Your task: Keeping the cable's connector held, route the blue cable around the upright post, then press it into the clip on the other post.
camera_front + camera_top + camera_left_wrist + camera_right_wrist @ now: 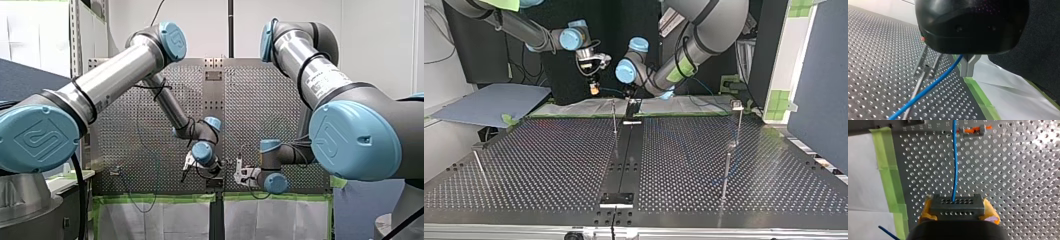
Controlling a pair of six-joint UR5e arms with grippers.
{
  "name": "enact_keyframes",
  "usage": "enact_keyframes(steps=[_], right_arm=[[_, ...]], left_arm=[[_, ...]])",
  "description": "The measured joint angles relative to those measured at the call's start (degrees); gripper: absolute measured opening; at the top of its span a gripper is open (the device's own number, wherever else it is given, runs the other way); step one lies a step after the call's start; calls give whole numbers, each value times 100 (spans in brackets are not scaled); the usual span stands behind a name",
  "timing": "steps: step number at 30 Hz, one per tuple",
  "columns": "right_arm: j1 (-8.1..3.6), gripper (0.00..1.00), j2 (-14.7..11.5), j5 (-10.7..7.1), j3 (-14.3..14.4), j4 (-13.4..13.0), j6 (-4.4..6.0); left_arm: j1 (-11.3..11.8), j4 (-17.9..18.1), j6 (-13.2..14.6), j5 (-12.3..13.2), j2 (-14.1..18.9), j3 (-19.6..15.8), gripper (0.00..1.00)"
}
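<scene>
Front view: my left hand [185, 174] and my right hand [239, 175] hang close together at the lower middle of the frame, by the lower edge of the perforated worktop [140, 125]. From here I cannot tell how far either is open.

Top view: both hands sit at the upper middle, the right hand with its yellow pads to the left of the left hand. A thin upright post [614, 117] stands just below them near the centre. A second post [738, 125] carrying a clip [737, 104] stands at the right of the frame, well apart.

Left wrist view: the left hand's metal fingers [965, 68] meet at their tips. The blue cable [930, 86] comes out of the notch between them and slants away over the worktop, crossing a thin metal rod [918, 85]. Green tape [978, 95] edges the worktop just beside the fingers.

Right wrist view: the right hand's yellow pads [991, 213] are clamped on the grey connector [957, 205]. The cable runs straight ahead from it towards an orange and grey fitting [974, 130].
</scene>
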Motion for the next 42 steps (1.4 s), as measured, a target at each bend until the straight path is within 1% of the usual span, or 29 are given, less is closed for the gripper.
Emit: enact_keyframes(steps=[5, 7, 14, 19, 26, 31, 42], right_arm=[[-87, 0, 3, -17, -72, 1, -13], [-121, 0, 4, -22, -95, 3, -18], [-269, 0, 4, -54, -163, 17, -26], [-367, 0, 4, -67, -182, 32, -27], [-493, 0, 4, -86, -194, 159, -64], [-559, 0, 4, -88, -201, 294, -85], [-668, 0, 4, -81, -281, 585, -210]], left_arm=[[67, 42, -98, 42, -206, 54, 0], [87, 111, -110, 53, -258, 73, 0], [143, 479, -155, 90, -295, 93, 0], [196, 703, -255, 191, -294, 99, 0], [248, 847, -319, 280, -294, 107, 0], [296, 868, -352, 283, -292, 109, 0], [429, 967, -400, 312, -292, 115, 0]])
